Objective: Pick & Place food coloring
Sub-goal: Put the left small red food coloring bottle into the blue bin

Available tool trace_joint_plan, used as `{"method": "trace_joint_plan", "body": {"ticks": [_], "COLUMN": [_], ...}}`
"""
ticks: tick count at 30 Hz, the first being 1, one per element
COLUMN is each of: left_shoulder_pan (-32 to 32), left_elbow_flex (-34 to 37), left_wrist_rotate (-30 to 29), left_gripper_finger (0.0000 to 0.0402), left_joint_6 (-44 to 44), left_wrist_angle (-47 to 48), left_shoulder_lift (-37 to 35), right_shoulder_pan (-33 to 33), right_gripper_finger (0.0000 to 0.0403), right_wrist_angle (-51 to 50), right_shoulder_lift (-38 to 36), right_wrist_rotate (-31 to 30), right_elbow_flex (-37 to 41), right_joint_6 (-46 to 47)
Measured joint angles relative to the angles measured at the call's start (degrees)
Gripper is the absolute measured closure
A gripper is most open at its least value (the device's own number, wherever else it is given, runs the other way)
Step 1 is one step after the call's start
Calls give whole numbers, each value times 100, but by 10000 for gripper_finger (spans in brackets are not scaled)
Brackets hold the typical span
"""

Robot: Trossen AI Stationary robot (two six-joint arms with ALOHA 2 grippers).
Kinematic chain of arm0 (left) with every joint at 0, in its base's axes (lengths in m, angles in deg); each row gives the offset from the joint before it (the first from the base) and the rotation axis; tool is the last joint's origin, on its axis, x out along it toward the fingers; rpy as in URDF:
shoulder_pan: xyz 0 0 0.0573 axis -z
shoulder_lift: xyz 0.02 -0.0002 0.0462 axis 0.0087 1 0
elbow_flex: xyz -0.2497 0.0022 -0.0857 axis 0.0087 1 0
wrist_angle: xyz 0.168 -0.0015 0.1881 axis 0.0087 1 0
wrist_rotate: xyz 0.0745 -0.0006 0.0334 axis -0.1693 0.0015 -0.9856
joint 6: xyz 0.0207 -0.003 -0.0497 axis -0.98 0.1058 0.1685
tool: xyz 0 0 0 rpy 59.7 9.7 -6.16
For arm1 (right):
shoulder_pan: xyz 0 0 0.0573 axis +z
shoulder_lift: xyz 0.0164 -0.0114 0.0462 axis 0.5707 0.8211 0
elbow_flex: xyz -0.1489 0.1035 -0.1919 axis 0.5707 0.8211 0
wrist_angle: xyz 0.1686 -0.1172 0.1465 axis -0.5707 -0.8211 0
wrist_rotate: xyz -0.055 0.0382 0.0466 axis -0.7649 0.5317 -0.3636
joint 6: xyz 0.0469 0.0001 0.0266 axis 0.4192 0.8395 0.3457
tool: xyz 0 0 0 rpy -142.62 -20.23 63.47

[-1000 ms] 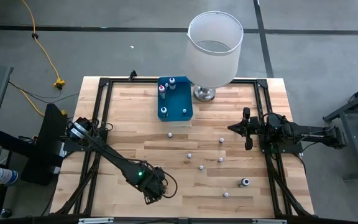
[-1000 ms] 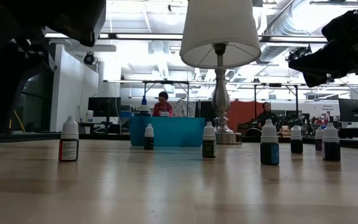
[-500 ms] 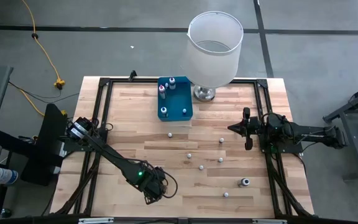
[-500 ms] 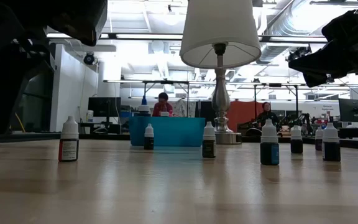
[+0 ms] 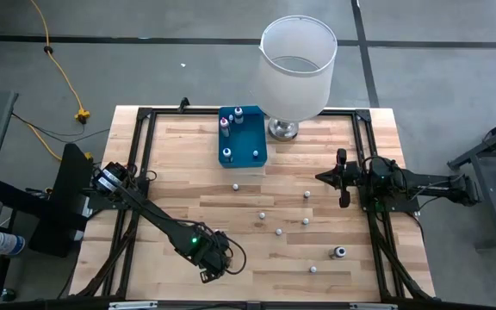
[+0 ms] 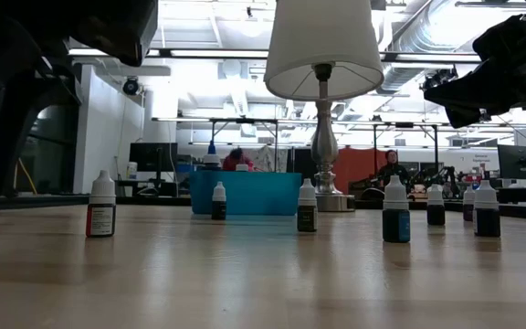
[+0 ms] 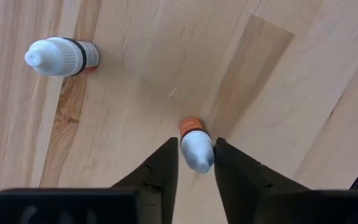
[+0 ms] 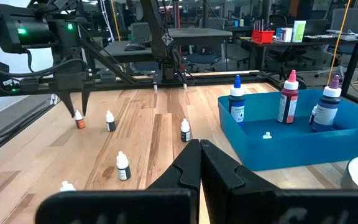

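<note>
Holding 3 tall bottles (image 8: 290, 96) (upright) | blue bin (image 8: 291, 140) | L end effector (image 7: 196, 163) straddles orange bottle (image 7: 195, 144)

scattered bottles (image 5: 263, 215) dot mid-table, lamp (image 5: 295, 69) crowds blue tray (image 5: 243, 151)

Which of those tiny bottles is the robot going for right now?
The orange-bodied bottle standing between the left gripper's fingers, at the table's near edge. The others stand loose on the wood, like its neighbour, with no gripper around them.
</note>
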State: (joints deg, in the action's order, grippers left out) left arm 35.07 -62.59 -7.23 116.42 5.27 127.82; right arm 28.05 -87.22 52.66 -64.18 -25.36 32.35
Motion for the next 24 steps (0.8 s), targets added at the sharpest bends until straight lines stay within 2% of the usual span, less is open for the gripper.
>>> {"method": "trace_joint_plan", "body": {"ticks": [11,17,24], "left_shoulder_pan": [0,0,0], "left_elbow_flex": [-4,-31,-606], "left_wrist_rotate": [7,18,89], "left_gripper_finger": [355,362,363], "left_joint_6": [-2,-114,-399], "left_wrist_angle": [7,57,527], "left_shoulder_lift": [0,-28,-153], "right_shoulder_pan": [0,-1,-1], "right_gripper_finger": [402,402,402], "right_wrist_angle": [0,0,0], "right_shoulder_lift": [0,0,0], "right_wrist_rotate": [-1,0,-1], "right_elbow_flex": [0,0,1], "right_joint_6": [-1,0,-2]}}
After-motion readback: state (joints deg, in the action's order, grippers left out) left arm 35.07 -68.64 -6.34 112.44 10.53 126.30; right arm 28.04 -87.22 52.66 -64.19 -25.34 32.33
